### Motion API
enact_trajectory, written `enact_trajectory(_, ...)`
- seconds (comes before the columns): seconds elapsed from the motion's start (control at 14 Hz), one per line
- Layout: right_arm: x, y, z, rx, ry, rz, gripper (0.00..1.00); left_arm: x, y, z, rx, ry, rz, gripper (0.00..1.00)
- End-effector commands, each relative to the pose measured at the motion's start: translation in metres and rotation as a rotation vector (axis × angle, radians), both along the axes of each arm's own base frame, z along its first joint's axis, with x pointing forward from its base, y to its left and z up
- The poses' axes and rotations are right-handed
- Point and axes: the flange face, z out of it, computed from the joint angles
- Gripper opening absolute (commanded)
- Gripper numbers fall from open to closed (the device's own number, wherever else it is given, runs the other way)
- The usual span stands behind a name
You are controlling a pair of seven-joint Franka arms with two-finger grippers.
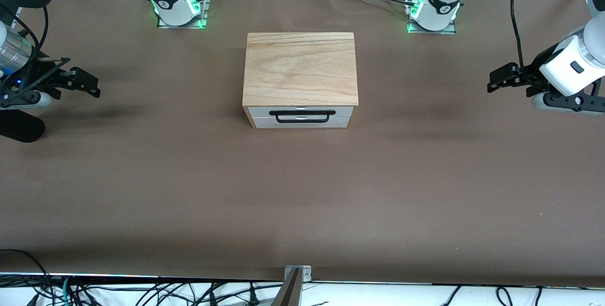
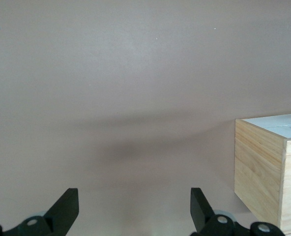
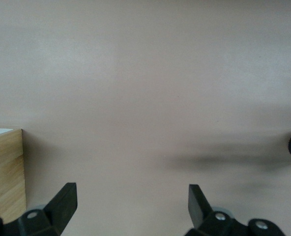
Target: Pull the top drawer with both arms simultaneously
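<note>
At the middle of the brown counter sits the light-wood box, its top drawer shut — a shallow white front with a wide black wire loop handle facing the front camera, above a second white drawer front. Both arms wait well apart from it: the left gripper hangs over the counter toward the left arm's end, the right gripper toward the right arm's end, each with jaws spread wide and empty. To do this well, each should take one end of the handle — then pull evenly, straight out, so the drawer does not skew.
</note>
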Motion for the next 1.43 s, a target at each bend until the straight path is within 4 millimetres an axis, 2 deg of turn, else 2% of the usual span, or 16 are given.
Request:
enact_trajectory(0.0, 0.000, -0.001, 0.004, 0.015, 0.003, 0.006, 1.00, 0.002, 0.000, 0.002, 0.015, -0.013, -0.002, 1.00)
enact_trajectory(0.36, 0.008, 0.004, -0.007, 0.037, 0.018, 0.006, 1.00, 0.008, 0.000, -0.010, -0.002, 0.005, -0.004, 1.00)
enact_trajectory(0.5, 0.012, 0.014, -0.015, 0.076, 0.034, 0.010, 1.00, 0.012, -0.006, -0.020, -0.031, 0.024, -0.006, 1.00)
enact_trajectory(0.64, 0.011, 0.024, -0.018, 0.174, 0.051, -0.007, 1.00, 0.019, -0.010, -0.038, -0.059, 0.057, -0.002, 1.00)
enact_trajectory(0.79, 0.013, 0.038, -0.031, 0.333, 0.101, -0.037, 1.00, 0.024, -0.021, -0.043, -0.073, 0.060, -0.015, 1.00)
enact_trajectory(0.86, 0.018, 0.043, -0.042, 0.396, 0.124, -0.043, 1.00, 0.031, -0.026, -0.046, -0.104, 0.063, -0.013, 1.00)
enact_trajectory(0.93, 0.022, 0.048, -0.055, 0.443, 0.151, -0.041, 1.00, 0.037, -0.034, -0.059, -0.157, 0.087, -0.007, 1.00)
enact_trajectory(1.07, 0.032, 0.061, -0.094, 0.547, 0.215, -0.026, 1.00, 0.049, -0.049, -0.098, -0.285, 0.163, 0.018, 1.00)
enact_trajectory(1.21, 0.032, 0.070, -0.141, 0.718, 0.348, 0.019, 1.00, 0.059, -0.063, -0.130, -0.406, 0.223, 0.050, 1.00)
enact_trajectory(1.36, 0.038, 0.073, -0.206, 0.887, 0.435, 0.019, 1.00, 0.067, -0.073, -0.143, -0.460, 0.243, 0.060, 1.00)
